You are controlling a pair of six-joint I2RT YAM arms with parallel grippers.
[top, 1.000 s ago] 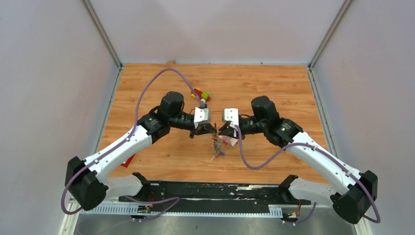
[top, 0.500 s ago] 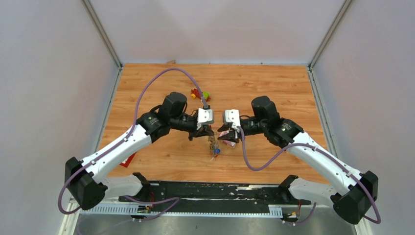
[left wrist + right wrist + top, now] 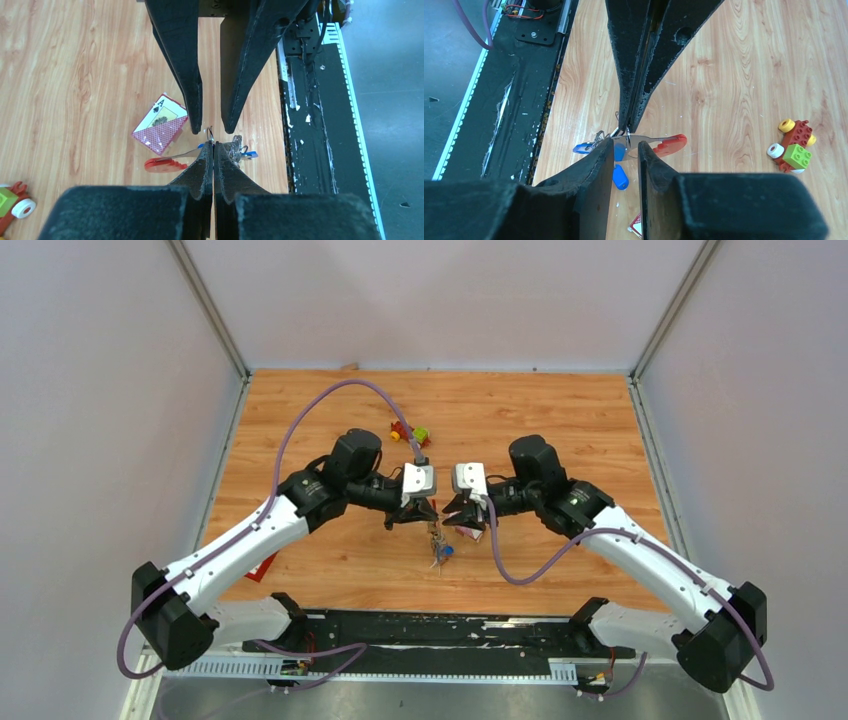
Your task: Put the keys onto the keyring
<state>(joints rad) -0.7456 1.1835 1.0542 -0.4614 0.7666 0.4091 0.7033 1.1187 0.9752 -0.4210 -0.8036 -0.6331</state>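
In the left wrist view my left gripper (image 3: 213, 144) is shut on the thin metal keyring (image 3: 210, 134), held above the table. The keyring's red fob (image 3: 162, 164) hangs to its left, and a bunch of silver keys with a blue head (image 3: 249, 154) hangs to its right. My right gripper (image 3: 626, 145) faces it tip to tip, open, with the ring (image 3: 628, 136) between its fingertips. Blue key heads (image 3: 620, 176) dangle below. From the top view the bunch (image 3: 438, 550) hangs between left gripper (image 3: 425, 512) and right gripper (image 3: 452, 516).
A red-backed playing card (image 3: 160, 130) lies on the wooden table under the grippers. The toy brick car (image 3: 410, 432) sits behind the left gripper. A small red object (image 3: 262, 568) lies by the left arm. The black base rail (image 3: 440, 630) runs along the near edge.
The left gripper has shifted slightly toward the near edge, and the right gripper too. The hanging bunch has swung a little with them.
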